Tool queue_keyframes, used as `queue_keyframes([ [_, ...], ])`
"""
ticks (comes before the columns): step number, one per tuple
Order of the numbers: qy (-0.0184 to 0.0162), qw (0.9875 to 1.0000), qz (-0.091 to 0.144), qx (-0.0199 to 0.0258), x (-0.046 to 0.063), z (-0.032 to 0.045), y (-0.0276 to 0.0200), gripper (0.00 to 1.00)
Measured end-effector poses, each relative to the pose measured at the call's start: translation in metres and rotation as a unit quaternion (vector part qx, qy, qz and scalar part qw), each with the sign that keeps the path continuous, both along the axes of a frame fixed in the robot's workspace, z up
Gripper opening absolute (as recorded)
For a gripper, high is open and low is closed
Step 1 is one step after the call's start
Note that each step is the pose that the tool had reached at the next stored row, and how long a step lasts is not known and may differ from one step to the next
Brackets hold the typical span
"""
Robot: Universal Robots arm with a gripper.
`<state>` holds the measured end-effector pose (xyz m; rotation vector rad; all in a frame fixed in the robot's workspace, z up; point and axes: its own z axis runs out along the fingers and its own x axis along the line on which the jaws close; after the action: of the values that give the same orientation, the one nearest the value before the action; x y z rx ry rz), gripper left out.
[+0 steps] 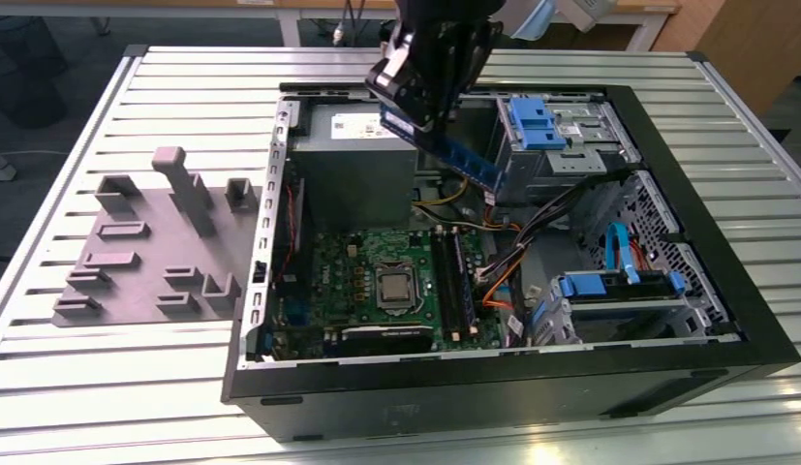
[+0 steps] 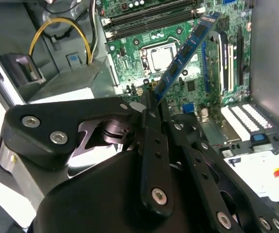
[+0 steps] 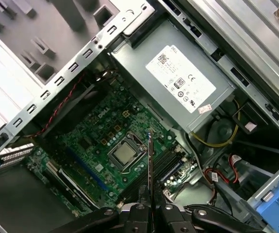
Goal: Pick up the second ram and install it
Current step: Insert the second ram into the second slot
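Note:
My gripper (image 1: 419, 92) hangs over the open computer case, shut partway along the second ram (image 1: 468, 163), a thin blue-green stick with black chips. The stick slants down from the fingers and ends in the air above the case's inside, touching nothing. In the second wrist view the ram (image 2: 185, 48) juts from the gripper (image 2: 151, 102) over the green motherboard (image 2: 139, 48). The first wrist view shows the ram (image 3: 150, 165) edge-on, rising from the gripper (image 3: 150, 211) at an angle to the long memory slots (image 3: 166, 167) beside the processor (image 3: 124, 153).
The grey power supply (image 1: 354, 145) fills the case's far corner. Blue drive cages (image 1: 542, 121) and bundled cables (image 1: 504, 252) crowd the exterior view's right side. A grey fixture (image 1: 155, 242) with upright blocks lies on the slatted table (image 1: 116, 387) left of the case.

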<state>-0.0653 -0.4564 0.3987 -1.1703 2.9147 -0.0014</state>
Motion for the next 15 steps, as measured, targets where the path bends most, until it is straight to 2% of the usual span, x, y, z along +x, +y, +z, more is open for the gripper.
queue_keyframes([
  [4,0.0000,0.9995,-0.033,0.0000,0.0000,-0.0005,0.0000,0.14],
  [7,0.0000,0.9984,-0.057,0.0000,0.0000,-0.0009,0.0000,0.14],
  [11,0.0000,0.9962,-0.088,-0.0001,0.0000,-0.0014,0.0000,0.14],
  [15,0.0000,0.9932,-0.117,0.0000,0.0000,-0.0019,0.0000,0.14],
])
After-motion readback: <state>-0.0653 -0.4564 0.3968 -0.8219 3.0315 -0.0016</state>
